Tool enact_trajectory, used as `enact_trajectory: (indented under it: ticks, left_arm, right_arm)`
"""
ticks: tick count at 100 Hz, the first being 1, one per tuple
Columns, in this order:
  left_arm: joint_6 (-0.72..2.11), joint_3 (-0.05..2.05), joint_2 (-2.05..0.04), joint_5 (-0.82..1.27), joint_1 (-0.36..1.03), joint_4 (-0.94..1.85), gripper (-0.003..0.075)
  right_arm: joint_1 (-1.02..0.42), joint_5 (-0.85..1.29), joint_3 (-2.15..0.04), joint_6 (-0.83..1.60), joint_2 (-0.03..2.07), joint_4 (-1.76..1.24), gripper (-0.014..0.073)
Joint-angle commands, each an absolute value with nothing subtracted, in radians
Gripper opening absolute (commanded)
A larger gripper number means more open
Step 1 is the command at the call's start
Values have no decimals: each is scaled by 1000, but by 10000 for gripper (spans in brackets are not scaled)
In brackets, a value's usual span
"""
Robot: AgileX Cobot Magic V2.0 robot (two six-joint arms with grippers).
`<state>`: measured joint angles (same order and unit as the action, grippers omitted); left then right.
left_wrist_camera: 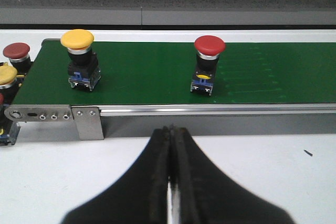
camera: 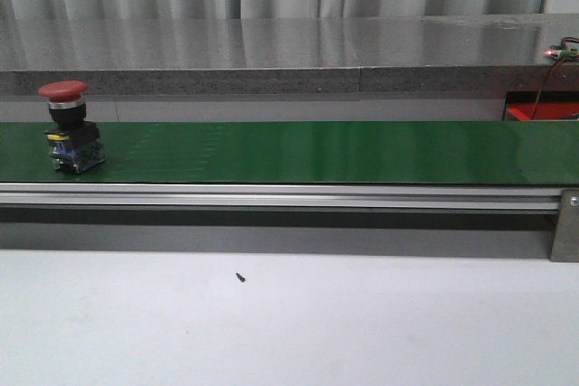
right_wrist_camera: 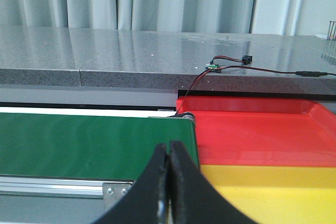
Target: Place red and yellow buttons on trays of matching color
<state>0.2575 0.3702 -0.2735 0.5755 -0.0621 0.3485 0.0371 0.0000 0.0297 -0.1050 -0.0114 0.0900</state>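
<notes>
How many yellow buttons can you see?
2. One yellow button stands on the green belt, near its end. Another yellow button sits just off that end, cut by the picture's edge; more may be hidden there.

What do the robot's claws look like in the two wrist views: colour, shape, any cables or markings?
The left claw and the right claw look alike: matte black fingers, broad at the base and tapering to narrow rounded tips. A thin pale strip shows along the seam between the fingers. No cables or markings show on either. The arms themselves are out of view.
</notes>
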Motion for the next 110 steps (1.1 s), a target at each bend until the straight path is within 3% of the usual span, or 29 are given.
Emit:
enact_trajectory:
  ticks: [1, 73, 110]
  left_arm:
    - [254, 398, -282, 511, -53, 373, -20]
    - [254, 398, -282, 511, -53, 373, -20]
    - [254, 398, -282, 511, -53, 373, -20]
  right_arm:
    - [37, -87, 11, -107, -29, 101, -122]
    - [37, -83, 1, -107, -27, 101, -122]
    - [37, 82, -166, -107, 85, 100, -122]
